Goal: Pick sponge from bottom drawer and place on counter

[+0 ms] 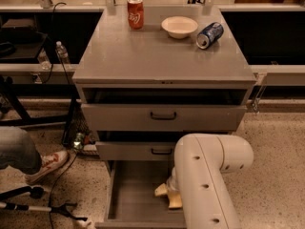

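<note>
The bottom drawer is pulled out, a deep grey tray under two black-handled drawers. My white arm reaches down into its right side. My gripper shows as a small pale part low over the drawer floor, partly hidden by the arm. I cannot make out the sponge for certain, or tell where it is. The counter is the broad grey top of the cabinet.
On the counter stand a red soda can, a white bowl and a blue can on its side. The upper drawers are slightly open. A person's leg and shoe and cables lie at the left.
</note>
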You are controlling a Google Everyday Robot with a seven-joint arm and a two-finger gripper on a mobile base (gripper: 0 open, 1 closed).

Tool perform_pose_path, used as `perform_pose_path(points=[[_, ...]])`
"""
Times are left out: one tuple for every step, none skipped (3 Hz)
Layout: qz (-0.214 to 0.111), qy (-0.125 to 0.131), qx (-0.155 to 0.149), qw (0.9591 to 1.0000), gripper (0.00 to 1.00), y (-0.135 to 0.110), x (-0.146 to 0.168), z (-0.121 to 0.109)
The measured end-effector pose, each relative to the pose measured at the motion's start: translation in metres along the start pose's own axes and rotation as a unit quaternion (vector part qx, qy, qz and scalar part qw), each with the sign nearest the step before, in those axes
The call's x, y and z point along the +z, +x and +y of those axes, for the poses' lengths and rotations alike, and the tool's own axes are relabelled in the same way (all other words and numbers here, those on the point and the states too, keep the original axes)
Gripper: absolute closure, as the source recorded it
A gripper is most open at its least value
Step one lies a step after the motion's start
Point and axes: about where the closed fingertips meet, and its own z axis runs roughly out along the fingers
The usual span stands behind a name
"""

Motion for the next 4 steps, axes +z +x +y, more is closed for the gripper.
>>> perform_pose_path(points=[[-0.001,-0.003,0.0,1.0,0.42,0.002,0.003,-0.003],[-0.001,-0.009,0.006,0.9999,0.64,0.01,0.001,-0.005],[-0.002,-0.022,0.009,0.9997,0.87,0.018,-0.007,-0.005],[-0.011,-0.055,-0.005,0.9984,1.0,0.019,-0.035,0.001]])
